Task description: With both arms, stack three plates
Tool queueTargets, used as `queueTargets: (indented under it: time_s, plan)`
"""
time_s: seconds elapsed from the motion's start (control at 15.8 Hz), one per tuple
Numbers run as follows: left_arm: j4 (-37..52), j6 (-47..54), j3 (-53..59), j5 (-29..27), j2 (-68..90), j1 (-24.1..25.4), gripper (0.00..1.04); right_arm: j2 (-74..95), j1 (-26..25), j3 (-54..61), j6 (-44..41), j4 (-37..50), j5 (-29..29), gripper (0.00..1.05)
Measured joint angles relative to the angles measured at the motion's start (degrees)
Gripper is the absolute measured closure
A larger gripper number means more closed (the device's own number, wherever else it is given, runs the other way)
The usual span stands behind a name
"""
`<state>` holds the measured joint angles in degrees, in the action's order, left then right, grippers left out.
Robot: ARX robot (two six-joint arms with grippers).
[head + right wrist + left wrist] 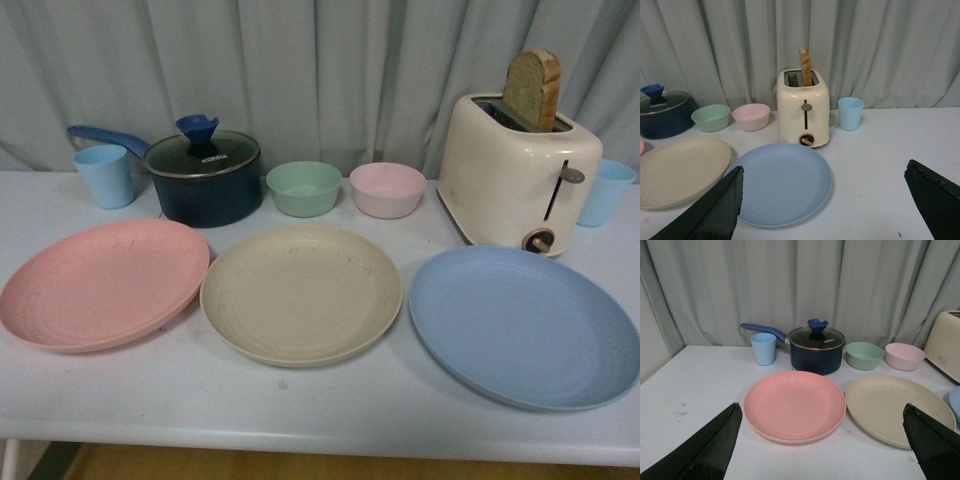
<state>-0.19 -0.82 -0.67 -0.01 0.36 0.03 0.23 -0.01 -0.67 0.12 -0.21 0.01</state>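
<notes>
Three plates lie side by side on the white table (300,410): pink plate (100,283) at left, beige plate (300,293) in the middle, blue plate (525,325) at right. None overlaps another. Neither arm shows in the front view. In the left wrist view my left gripper (822,432) is open and empty, held back from the pink plate (795,406) and beige plate (890,405). In the right wrist view my right gripper (824,197) is open and empty, short of the blue plate (782,182); the beige plate (680,170) lies beside it.
Behind the plates stand a light blue cup (103,175), a dark blue lidded saucepan (203,175), a green bowl (303,188), a pink bowl (387,189), a cream toaster (518,172) with bread in it, and another blue cup (605,192). A grey curtain hangs behind.
</notes>
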Motion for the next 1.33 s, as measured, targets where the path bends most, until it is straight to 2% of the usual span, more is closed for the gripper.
queueTargets:
  time_s: [1.33]
  plan:
    - [0.0,0.0,0.0,0.0,0.0,0.0,0.07,0.0,0.0,0.0,0.0,0.0,0.0,0.06]
